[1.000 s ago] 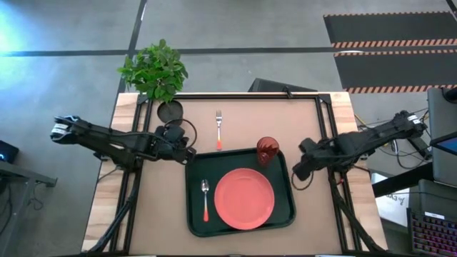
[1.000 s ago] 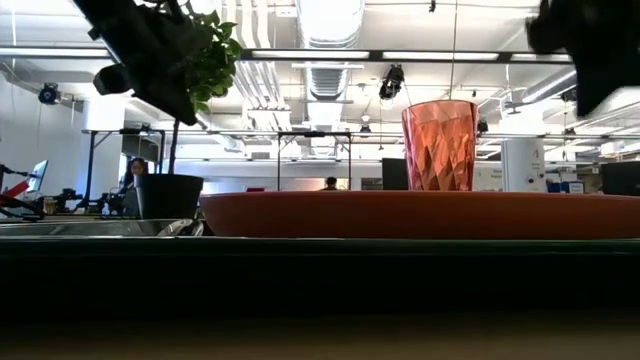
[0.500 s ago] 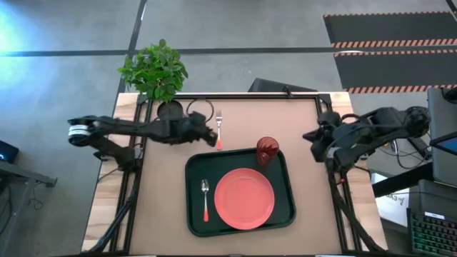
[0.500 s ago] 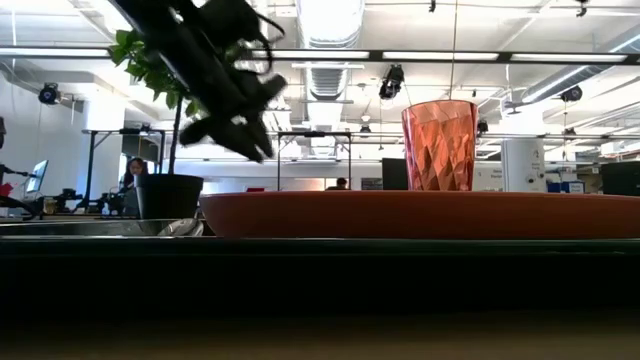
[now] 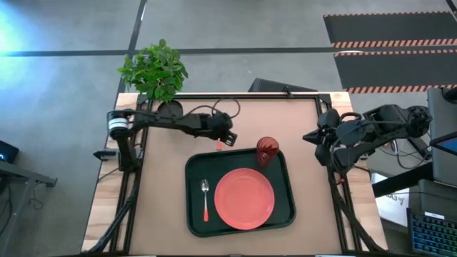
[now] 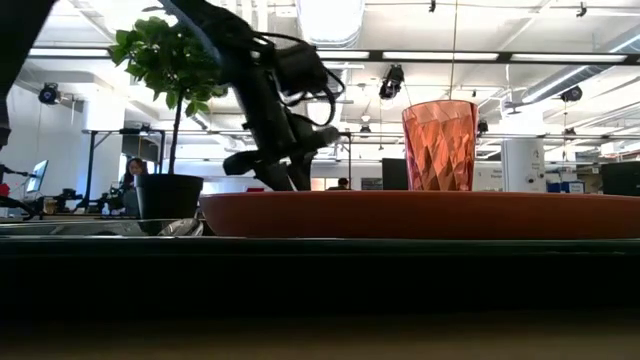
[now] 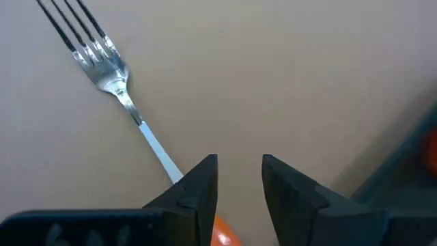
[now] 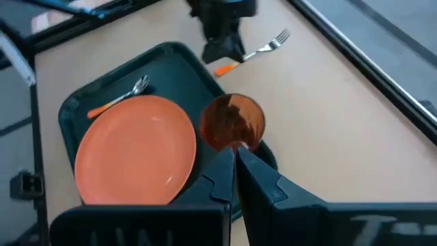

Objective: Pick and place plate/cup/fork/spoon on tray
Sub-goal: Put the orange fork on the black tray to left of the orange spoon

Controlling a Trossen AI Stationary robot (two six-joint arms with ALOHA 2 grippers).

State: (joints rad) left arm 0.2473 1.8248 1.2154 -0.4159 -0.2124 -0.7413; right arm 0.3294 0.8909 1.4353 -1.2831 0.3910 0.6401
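The fork (image 7: 126, 96) lies flat on the table just beyond the tray's far edge; the high view shows only its orange handle end (image 5: 219, 145). My left gripper (image 7: 239, 164) is open, its fingers standing over the handle (image 7: 220, 234) without plainly touching it; it also shows in the high view (image 5: 224, 137). The tray (image 5: 191, 214) holds the plate (image 5: 244, 198), the spoon (image 5: 206, 200) at its left and the cup (image 5: 267, 150), upright in its far right corner. My right gripper (image 5: 312, 139) is shut and empty, to the right of the tray.
A potted plant (image 5: 156, 71) stands at the table's far left corner, behind my left arm. Dark frame rails run along the table's left and right sides (image 5: 325, 121). Bare tabletop lies between the tray and the far edge (image 5: 285, 118).
My left gripper has gone from the tray's far left corner toward the table's right edge and down, and now stands over the fork's handle. My right gripper has drawn back from the tray toward the far right. The tableware has not moved.
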